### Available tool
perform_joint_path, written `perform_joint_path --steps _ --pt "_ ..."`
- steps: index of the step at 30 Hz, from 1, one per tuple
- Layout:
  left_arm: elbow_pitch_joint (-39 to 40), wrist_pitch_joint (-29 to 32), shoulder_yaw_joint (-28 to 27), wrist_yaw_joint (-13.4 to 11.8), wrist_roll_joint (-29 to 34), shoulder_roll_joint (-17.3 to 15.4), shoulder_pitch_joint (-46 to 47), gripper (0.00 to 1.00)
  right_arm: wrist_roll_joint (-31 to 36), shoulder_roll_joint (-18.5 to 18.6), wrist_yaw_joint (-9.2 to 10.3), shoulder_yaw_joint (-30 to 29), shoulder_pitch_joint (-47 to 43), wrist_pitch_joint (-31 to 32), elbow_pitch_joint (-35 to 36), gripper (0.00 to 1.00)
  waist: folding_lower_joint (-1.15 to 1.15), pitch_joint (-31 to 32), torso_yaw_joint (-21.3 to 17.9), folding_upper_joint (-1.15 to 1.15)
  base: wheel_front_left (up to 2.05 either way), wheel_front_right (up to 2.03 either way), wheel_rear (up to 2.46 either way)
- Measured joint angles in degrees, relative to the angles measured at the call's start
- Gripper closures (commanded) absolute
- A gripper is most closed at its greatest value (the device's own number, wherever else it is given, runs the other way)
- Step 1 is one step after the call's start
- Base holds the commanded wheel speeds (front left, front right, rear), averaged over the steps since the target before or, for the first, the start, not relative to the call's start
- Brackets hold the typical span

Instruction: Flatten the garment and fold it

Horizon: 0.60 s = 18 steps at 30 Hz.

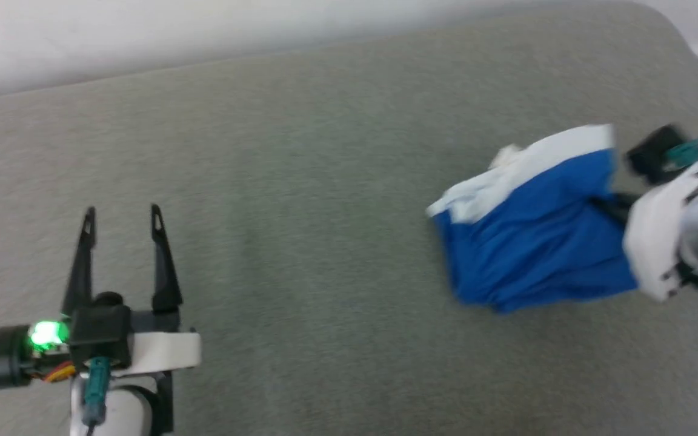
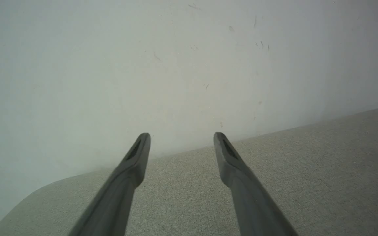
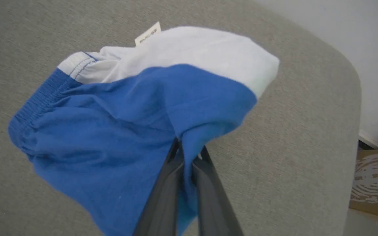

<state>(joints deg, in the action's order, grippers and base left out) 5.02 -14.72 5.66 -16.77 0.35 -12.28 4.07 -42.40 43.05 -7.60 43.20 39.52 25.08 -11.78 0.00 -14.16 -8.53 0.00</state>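
Note:
The garment [image 1: 537,236], royal-blue shorts with a wide white band and a small white label [image 3: 147,33], hangs bunched at the right of the grey surface [image 1: 300,181]. My right gripper [image 1: 608,206] is shut on a fold of its blue fabric [image 3: 116,131]; the wrist view shows both fingers [image 3: 166,183] pinched together on the cloth, which looks lifted off the surface. My left gripper [image 1: 122,219] stands open at the lower left, far from the garment, with nothing between its fingers [image 2: 133,167].
A pale wall [image 1: 203,30] runs behind the surface's far edge. The surface's rounded corner [image 3: 349,75] is close to the right gripper, with a brown cardboard box [image 3: 376,180] on the floor beyond it.

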Motion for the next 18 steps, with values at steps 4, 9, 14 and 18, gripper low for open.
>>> perform_joint_path --steps 4,9,14,18 --pt "2.72 -0.01 -1.23 -0.52 0.51 -2.32 1.56 0.0 2.0 3.63 -0.01 -2.25 2.42 0.18 -2.82 1.0 0.0 -2.53 -3.95 0.0 0.0 0.0 0.0" --pt "5.84 -0.01 -0.89 -0.76 1.82 -4.39 3.81 0.0 3.7 3.83 -0.02 -6.06 5.47 -1.77 -10.5 1.0 0.01 -7.4 -7.32 0.0 0.0 0.0 0.0" --pt "7.91 -0.01 0.74 -0.76 2.8 -5.28 6.95 0.0 9.02 3.31 -0.02 -8.5 10.02 -5.78 -21.06 1.0 0.02 -12.95 -8.9 0.0 0.0 0.0 0.0" --pt "9.01 -0.01 1.29 -0.97 2.79 -6.1 7.47 0.0 14.81 2.11 -0.02 -10.24 14.51 -9.06 -28.26 1.0 0.01 -16.92 -9.28 0.0 0.0 0.0 0.0"
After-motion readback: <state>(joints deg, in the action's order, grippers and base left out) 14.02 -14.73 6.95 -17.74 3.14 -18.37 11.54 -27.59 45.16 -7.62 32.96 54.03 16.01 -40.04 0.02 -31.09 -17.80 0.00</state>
